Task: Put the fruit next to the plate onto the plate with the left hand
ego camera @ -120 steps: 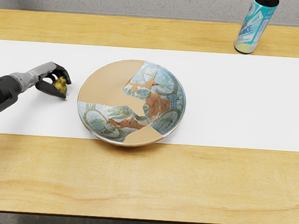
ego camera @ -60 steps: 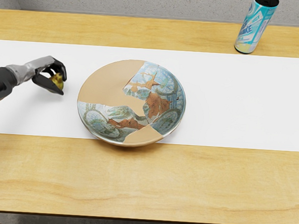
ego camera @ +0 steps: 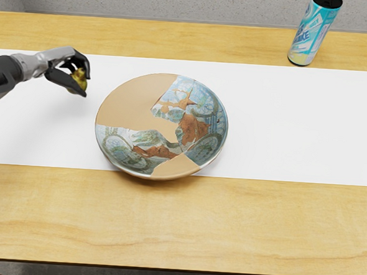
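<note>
A small yellow-green fruit (ego camera: 80, 76) is held in my left hand (ego camera: 74, 73), whose black fingers are shut around it. The hand hangs above the white runner, to the left of the plate and a little short of its rim. The plate (ego camera: 128, 100) is a wide shallow dish with tan patches and a blue, green and rust pattern; nothing lies in it. My left arm comes in from the left edge. The right arm does not show.
A tall blue and white can (ego camera: 313, 30) stands at the back right on the wooden table (ego camera: 178, 218). A white runner (ego camera: 297, 119) crosses the table under the plate.
My left hand has lifted the fruit up off the runner and carried it away from me and slightly right, towards the plate's far left rim.
</note>
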`<move>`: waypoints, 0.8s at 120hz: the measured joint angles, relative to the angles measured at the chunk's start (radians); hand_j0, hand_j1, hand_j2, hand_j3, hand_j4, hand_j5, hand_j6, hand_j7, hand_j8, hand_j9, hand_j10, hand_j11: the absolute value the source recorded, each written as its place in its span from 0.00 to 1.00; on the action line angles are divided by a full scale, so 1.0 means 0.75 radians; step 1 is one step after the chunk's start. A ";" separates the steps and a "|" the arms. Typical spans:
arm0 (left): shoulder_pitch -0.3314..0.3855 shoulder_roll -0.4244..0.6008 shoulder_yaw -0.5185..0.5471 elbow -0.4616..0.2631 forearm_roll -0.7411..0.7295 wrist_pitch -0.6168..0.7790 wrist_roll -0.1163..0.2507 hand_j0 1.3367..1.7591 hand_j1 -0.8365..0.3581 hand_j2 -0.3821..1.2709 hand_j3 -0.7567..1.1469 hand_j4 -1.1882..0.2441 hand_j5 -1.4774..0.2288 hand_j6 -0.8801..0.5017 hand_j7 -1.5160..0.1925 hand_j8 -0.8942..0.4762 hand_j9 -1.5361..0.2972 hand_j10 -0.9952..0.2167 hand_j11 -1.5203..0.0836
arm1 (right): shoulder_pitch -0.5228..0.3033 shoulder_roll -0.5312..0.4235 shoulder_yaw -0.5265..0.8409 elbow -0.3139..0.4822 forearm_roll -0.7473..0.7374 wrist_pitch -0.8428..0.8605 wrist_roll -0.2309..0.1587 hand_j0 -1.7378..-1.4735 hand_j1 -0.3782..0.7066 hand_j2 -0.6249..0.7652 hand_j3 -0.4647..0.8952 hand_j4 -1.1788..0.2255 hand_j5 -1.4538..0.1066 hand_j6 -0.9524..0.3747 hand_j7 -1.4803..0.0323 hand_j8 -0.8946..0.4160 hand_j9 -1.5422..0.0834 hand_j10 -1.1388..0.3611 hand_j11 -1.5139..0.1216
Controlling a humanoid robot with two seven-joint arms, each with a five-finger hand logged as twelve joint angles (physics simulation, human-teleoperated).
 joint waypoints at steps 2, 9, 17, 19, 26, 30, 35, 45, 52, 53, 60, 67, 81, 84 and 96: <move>-0.006 -0.001 -0.001 0.000 -0.001 -0.008 0.000 0.72 0.40 0.45 0.40 0.27 0.18 0.28 0.21 0.42 0.21 0.47 0.21 | 0.000 0.000 0.000 0.000 0.000 0.000 0.000 0.30 0.03 0.45 0.34 0.84 0.93 0.72 0.98 0.68 0.95 0.76 0.93; -0.049 -0.007 -0.001 -0.001 -0.002 -0.038 0.002 0.71 0.41 0.43 0.40 0.27 0.17 0.27 0.20 0.41 0.21 0.46 0.21 | 0.000 0.000 0.000 0.000 0.000 0.000 0.000 0.30 0.03 0.45 0.34 0.84 0.93 0.72 0.98 0.68 0.95 0.76 0.93; -0.080 -0.014 -0.002 -0.002 -0.005 -0.074 0.005 0.71 0.41 0.43 0.40 0.27 0.17 0.27 0.21 0.41 0.20 0.46 0.20 | 0.001 0.000 0.000 0.000 0.000 0.000 0.000 0.30 0.03 0.45 0.34 0.84 0.93 0.72 0.98 0.68 0.95 0.76 0.93; -0.085 -0.015 -0.003 -0.002 -0.005 -0.081 0.006 0.71 0.40 0.44 0.40 0.27 0.17 0.27 0.20 0.42 0.20 0.47 0.20 | 0.001 0.000 0.000 0.000 0.000 0.000 0.000 0.30 0.03 0.45 0.34 0.84 0.93 0.72 0.98 0.68 0.95 0.76 0.93; -0.107 -0.017 -0.003 -0.002 -0.005 -0.104 0.009 0.71 0.43 0.41 0.40 0.27 0.17 0.27 0.20 0.41 0.20 0.47 0.20 | 0.001 0.000 0.000 0.000 0.000 0.000 0.000 0.30 0.03 0.45 0.34 0.84 0.93 0.72 0.98 0.68 0.95 0.76 0.93; -0.121 -0.019 -0.003 -0.003 -0.006 -0.118 0.010 0.71 0.45 0.38 0.40 0.27 0.17 0.25 0.20 0.40 0.20 0.45 0.20 | 0.001 0.000 0.000 0.000 0.000 0.000 0.000 0.30 0.03 0.45 0.34 0.84 0.93 0.72 0.98 0.68 0.95 0.76 0.93; -0.135 -0.038 -0.004 -0.003 -0.014 -0.138 0.011 0.71 0.44 0.41 0.40 0.26 0.18 0.23 0.21 0.38 0.21 0.44 0.20 | 0.003 0.000 0.000 0.000 0.000 0.000 0.000 0.30 0.03 0.45 0.34 0.84 0.93 0.72 0.98 0.68 0.95 0.76 0.93; -0.156 -0.076 -0.005 -0.004 -0.027 -0.178 0.012 0.72 0.43 0.45 0.40 0.26 0.18 0.20 0.21 0.36 0.21 0.44 0.20 | 0.011 0.000 0.000 0.000 0.000 0.002 0.000 0.30 0.03 0.45 0.34 0.84 0.93 0.72 0.98 0.68 0.95 0.76 0.93; -0.175 -0.080 -0.004 -0.009 -0.031 -0.208 0.013 0.72 0.40 0.52 0.40 0.26 0.17 0.19 0.20 0.36 0.20 0.45 0.20 | 0.017 0.000 0.000 0.000 0.000 0.003 0.000 0.30 0.03 0.45 0.34 0.84 0.93 0.72 0.98 0.68 0.95 0.76 0.93; -0.177 -0.084 -0.004 -0.010 -0.031 -0.211 0.013 0.72 0.40 0.52 0.40 0.26 0.18 0.18 0.21 0.37 0.21 0.45 0.21 | 0.017 0.000 0.000 0.000 0.000 0.003 0.000 0.30 0.03 0.45 0.34 0.84 0.93 0.72 0.98 0.68 0.95 0.76 0.93; -0.186 -0.114 -0.003 -0.014 -0.032 -0.233 0.014 0.72 0.33 0.63 0.40 0.26 0.16 0.21 0.19 0.36 0.20 0.48 0.20 | 0.021 0.000 0.000 0.000 0.000 0.005 0.000 0.30 0.03 0.45 0.34 0.84 0.93 0.72 0.98 0.68 0.95 0.76 0.93; -0.192 -0.116 -0.004 -0.016 -0.035 -0.253 0.014 0.72 0.33 0.65 0.40 0.26 0.16 0.21 0.19 0.33 0.20 0.48 0.20 | 0.024 0.000 0.000 0.001 0.000 0.007 0.000 0.30 0.03 0.45 0.34 0.84 0.93 0.72 0.98 0.68 0.95 0.76 0.93; -0.207 -0.158 -0.003 -0.018 -0.039 -0.286 0.023 0.72 0.38 0.60 0.40 0.27 0.15 0.17 0.19 0.32 0.20 0.41 0.21 | 0.028 0.000 -0.001 0.000 0.000 0.009 0.000 0.30 0.03 0.45 0.34 0.84 0.93 0.72 0.98 0.68 0.95 0.76 0.93; -0.207 -0.172 -0.003 -0.019 -0.040 -0.289 0.027 0.72 0.39 0.60 0.40 0.27 0.15 0.17 0.19 0.32 0.21 0.40 0.21 | 0.029 0.000 -0.001 0.000 0.000 0.009 0.000 0.30 0.03 0.45 0.34 0.84 0.93 0.72 0.98 0.68 0.95 0.76 0.93; -0.225 -0.184 -0.004 -0.022 -0.046 -0.310 0.042 0.72 0.39 0.60 0.40 0.27 0.14 0.18 0.18 0.32 0.21 0.41 0.21 | 0.034 0.000 0.001 0.000 0.000 0.009 0.000 0.30 0.03 0.45 0.34 0.84 0.93 0.72 0.98 0.68 0.95 0.76 0.93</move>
